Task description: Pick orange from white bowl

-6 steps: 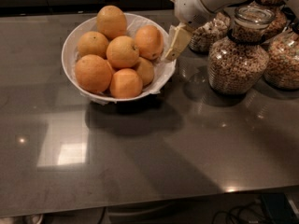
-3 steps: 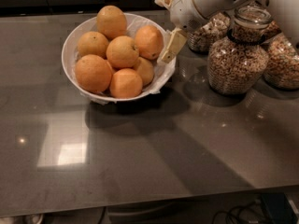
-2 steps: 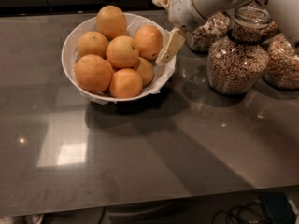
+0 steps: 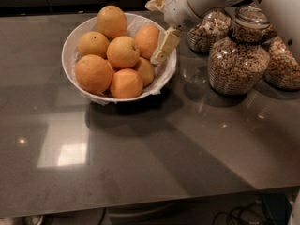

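The white bowl (image 4: 72,48) stands on the dark counter at the back left and holds several oranges. The orange (image 4: 146,39) at the bowl's right side lies between my gripper's two cream fingers. My gripper (image 4: 150,33) reaches in from the upper right on a white arm and is open. One finger (image 4: 164,46) hangs over the bowl's right rim in front of that orange. The other finger (image 4: 156,3) is behind the orange. Whether the fingers touch the orange cannot be told.
Four glass jars of cereal stand at the back right: a large one (image 4: 239,60), two behind it (image 4: 208,29) and one at the right edge (image 4: 283,64). The counter's front edge (image 4: 150,198) runs along the bottom.
My gripper has moved a little to the left, so its fingers now reach further around the right-hand orange. The bowl and oranges have not moved.
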Motion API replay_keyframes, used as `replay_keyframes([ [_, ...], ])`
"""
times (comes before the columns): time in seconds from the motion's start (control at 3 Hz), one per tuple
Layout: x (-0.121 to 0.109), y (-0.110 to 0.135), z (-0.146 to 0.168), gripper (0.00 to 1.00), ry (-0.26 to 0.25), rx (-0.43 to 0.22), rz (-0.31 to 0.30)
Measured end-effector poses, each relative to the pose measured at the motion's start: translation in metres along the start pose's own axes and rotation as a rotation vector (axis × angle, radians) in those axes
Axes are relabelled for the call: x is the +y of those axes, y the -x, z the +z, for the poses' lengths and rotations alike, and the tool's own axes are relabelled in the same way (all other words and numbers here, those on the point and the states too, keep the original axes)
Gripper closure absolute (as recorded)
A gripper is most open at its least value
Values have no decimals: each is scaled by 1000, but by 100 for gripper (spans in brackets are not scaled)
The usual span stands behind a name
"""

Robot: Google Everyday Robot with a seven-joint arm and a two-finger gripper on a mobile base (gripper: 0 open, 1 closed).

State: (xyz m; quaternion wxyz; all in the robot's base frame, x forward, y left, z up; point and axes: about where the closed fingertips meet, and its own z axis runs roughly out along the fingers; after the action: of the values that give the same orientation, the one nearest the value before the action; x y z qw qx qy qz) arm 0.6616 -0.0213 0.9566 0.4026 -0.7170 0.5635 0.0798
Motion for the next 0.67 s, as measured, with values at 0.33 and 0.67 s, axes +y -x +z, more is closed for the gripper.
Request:
replay_keyframes([
  [0.33, 0, 0, 4, 11, 9, 7, -6],
  [0.67, 0, -5, 10, 15, 23, 14, 0],
])
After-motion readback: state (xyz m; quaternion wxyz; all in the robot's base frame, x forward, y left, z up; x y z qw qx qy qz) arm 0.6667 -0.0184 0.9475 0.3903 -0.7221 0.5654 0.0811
